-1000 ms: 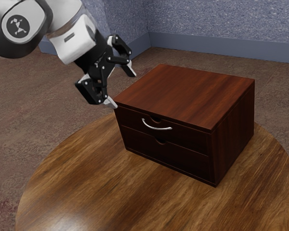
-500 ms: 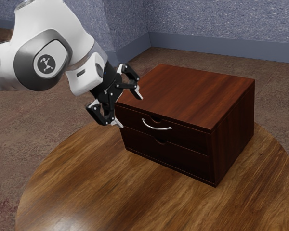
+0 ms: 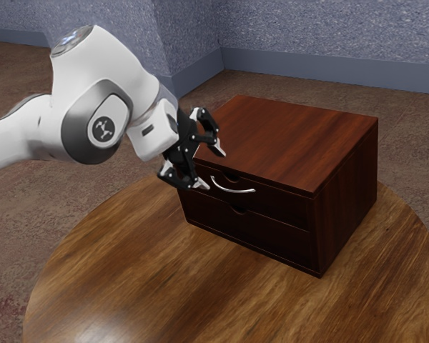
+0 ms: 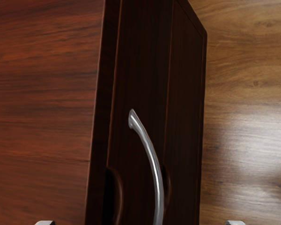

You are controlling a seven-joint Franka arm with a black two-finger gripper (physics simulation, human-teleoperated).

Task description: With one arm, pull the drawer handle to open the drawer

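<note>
A dark wooden cabinet point(image 3: 286, 143) with two drawers stands on the round table point(image 3: 129, 286). The top drawer point(image 3: 264, 196) carries a curved silver handle point(image 3: 232, 187); its front looks flush with the cabinet. My black gripper point(image 3: 209, 168) is open, just at the exterior view's left of the handle, at the cabinet's front corner, with one finger high and one low. From the wrist camera the handle point(image 4: 147, 159) runs as a silver arc down the drawer front point(image 4: 136, 93), close under my hand, beside the cabinet top point(image 4: 42, 108).
The lower drawer point(image 3: 250, 229) has only a finger notch. Bare table wood point(image 4: 246, 117) spreads in front of the cabinet. Brown carpet and a blue-grey wall point(image 3: 307, 28) lie behind.
My arm has swung down and toward the exterior view's right, bringing the open gripper from beside the cabinet's corner to the end of the top drawer handle. The drawer has not moved.
</note>
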